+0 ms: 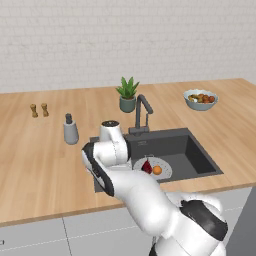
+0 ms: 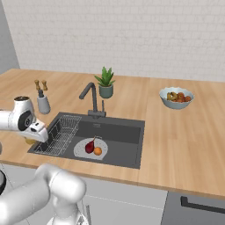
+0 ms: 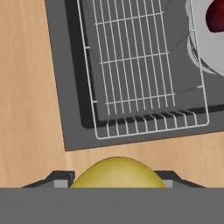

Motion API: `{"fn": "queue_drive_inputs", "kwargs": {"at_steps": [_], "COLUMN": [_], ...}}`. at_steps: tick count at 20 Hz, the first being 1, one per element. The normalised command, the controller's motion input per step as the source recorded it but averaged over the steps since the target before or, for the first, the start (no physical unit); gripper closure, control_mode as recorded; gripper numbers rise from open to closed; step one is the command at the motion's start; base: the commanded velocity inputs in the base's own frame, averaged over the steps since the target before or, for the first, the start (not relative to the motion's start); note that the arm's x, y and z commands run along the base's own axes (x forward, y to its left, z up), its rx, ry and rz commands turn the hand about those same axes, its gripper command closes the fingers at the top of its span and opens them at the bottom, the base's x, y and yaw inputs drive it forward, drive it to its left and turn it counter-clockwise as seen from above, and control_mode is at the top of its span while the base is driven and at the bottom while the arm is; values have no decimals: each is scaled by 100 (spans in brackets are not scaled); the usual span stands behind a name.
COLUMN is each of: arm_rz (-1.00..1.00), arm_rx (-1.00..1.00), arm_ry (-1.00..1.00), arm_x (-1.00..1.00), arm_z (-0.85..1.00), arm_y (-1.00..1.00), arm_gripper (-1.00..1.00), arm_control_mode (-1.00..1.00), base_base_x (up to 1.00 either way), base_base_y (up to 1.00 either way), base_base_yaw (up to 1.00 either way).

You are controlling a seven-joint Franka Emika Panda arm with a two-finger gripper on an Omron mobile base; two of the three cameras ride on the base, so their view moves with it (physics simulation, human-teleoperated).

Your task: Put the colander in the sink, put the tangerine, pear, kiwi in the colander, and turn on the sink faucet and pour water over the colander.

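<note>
**Third fruit gripped at the sink's edge, colander waiting**

The wide, shallow, pale grey-white colander point(image 2: 88, 148) already sits on the floor of the dark charcoal rectangular sink point(image 2: 127, 151). Inside it lie a dark red, teardrop-shaped fruit point(image 2: 89, 146), apparently the pear, and the small round bright orange tangerine point(image 2: 97, 151), which sits touching it at about four o'clock. The red fruit's long axis runs from its bulb up to a thin stem that points toward one o'clock in the right base view.

The step in hand looks like the last fruit, the kiwi. In the hand view the two-finger gripper point(image 3: 117, 183) stands partly open with a rounded yellow-green fruit point(image 3: 117, 173) lodged between its tips, so it appears to be held. It is over the wooden counter point(image 3: 26, 87), just outside the sink's rim, with the wire rack point(image 3: 140, 65) at twelve o'clock. Too little of this fruit shows to judge its long axis.

The next move calls for carrying it across the rack, releasing it over the colander, and then working the lever of the tall dark grey metal faucet point(image 2: 90, 99).
</note>
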Motion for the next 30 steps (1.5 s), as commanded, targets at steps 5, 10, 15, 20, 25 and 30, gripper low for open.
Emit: {"fn": "queue_drive_inputs", "kwargs": {"at_steps": [5,10,15,20,25,30], "arm_rz": [0,1,2,0,0,0], "arm_rx": [1,0,0,0,0,9], "arm_ry": [0,-2,-2,0,0,0], "arm_x": [-4,0,7,11,21,33], "arm_z": [13,5,0,0,0,0], "arm_y": [-86,-80,-81,-87,-88,-79], "arm_gripper": [100,100,100,100,100,100], "arm_control_mode": [-100,-100,-100,-100,-100,-100], "base_base_x": [0,0,0,0,0,0], "base_base_y": [0,0,0,0,0,0], "base_base_yaw": [0,0,0,0,0,0]}}
